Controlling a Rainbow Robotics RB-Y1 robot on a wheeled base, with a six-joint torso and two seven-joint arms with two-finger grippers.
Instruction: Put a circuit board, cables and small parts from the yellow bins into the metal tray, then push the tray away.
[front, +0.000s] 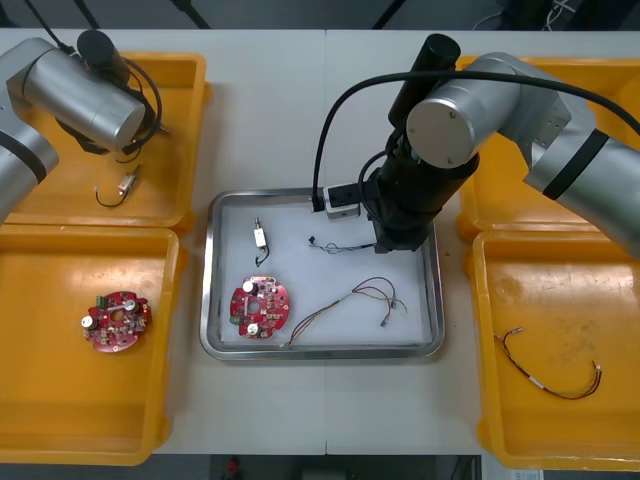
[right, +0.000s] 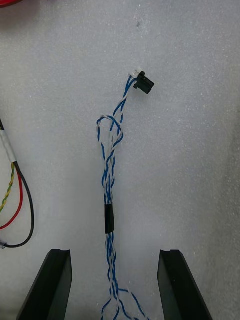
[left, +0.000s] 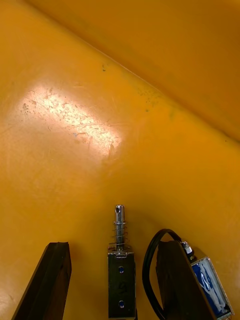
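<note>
Fingers (left: 50, 280) of the left gripper (left: 113, 247) stand released in the yellow bin (front: 180, 140) at the far left corner of the counter (front: 270, 100). They straddle a small metal part (left: 120, 272) with a sprung pin. A second part (left: 207, 282) lies outside one finger, and its black cable (left: 150, 260) loops round that finger's tip to the inner side. The right gripper (right: 114, 255) hangs over the far right of the metal tray (front: 212, 290) at mid-counter, likewise released, astride the blue and white cable (right: 111, 165) lying on the tray's white inside. The circuit board (front: 259, 308) and a red and yellow cable (right: 7, 145) lie there too. For the pick, I would close on the part's square body, not the pin, then lift straight so the neighbour's black loop does not snag
</note>
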